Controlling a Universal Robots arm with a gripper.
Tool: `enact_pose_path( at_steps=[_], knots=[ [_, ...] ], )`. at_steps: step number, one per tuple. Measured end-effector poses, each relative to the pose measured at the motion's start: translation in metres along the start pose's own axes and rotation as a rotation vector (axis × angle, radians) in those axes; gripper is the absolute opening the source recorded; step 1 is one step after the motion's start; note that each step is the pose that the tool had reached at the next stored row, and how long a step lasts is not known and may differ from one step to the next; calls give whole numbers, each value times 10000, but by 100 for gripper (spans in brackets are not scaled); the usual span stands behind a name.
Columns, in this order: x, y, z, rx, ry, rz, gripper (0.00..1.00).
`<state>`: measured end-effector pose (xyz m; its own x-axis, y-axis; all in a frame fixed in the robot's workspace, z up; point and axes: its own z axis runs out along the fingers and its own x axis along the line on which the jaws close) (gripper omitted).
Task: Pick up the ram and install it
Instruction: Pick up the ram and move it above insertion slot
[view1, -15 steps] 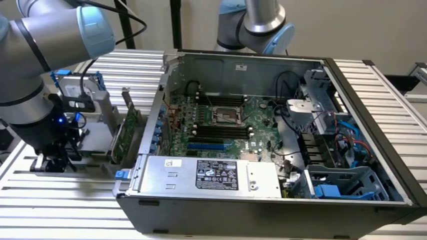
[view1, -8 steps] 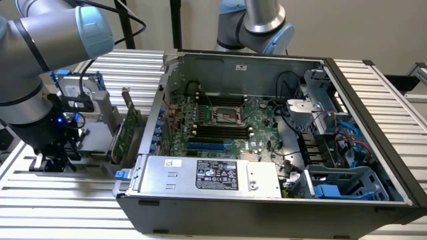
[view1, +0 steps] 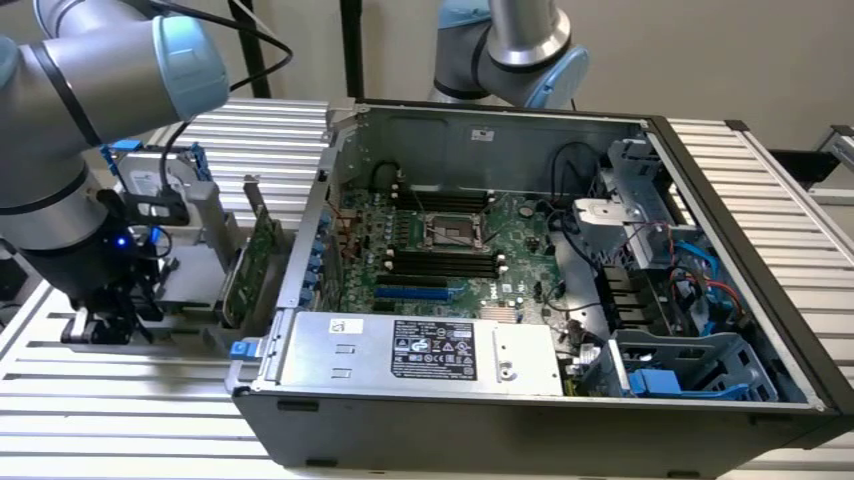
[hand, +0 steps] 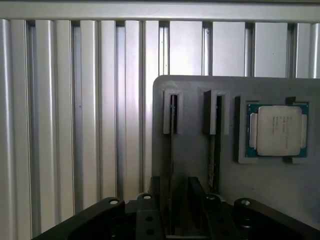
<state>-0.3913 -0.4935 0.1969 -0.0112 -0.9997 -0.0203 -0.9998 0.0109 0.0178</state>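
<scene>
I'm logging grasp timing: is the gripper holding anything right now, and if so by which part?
Nothing is gripped, it seems: the open gripper straddles the ram, which stands on edge in the grey holder, with a gap on each side.

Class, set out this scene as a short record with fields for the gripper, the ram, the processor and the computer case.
gripper: low over the grey holder, above the ram
ram: on edge in a holder slot, not yet lifted
processor: flat in its holder pocket
computer case: open, memory slots look empty
</scene>
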Motion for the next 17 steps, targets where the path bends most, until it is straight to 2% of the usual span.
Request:
enact_pose_path(
  at_steps=[1,2,17],
  knots=[
    [-1,1,1,-1,0,9,100],
    [-3,1,2,0,-1,18,0],
    [-4,1,4,3,-3,83,0]
  ],
)
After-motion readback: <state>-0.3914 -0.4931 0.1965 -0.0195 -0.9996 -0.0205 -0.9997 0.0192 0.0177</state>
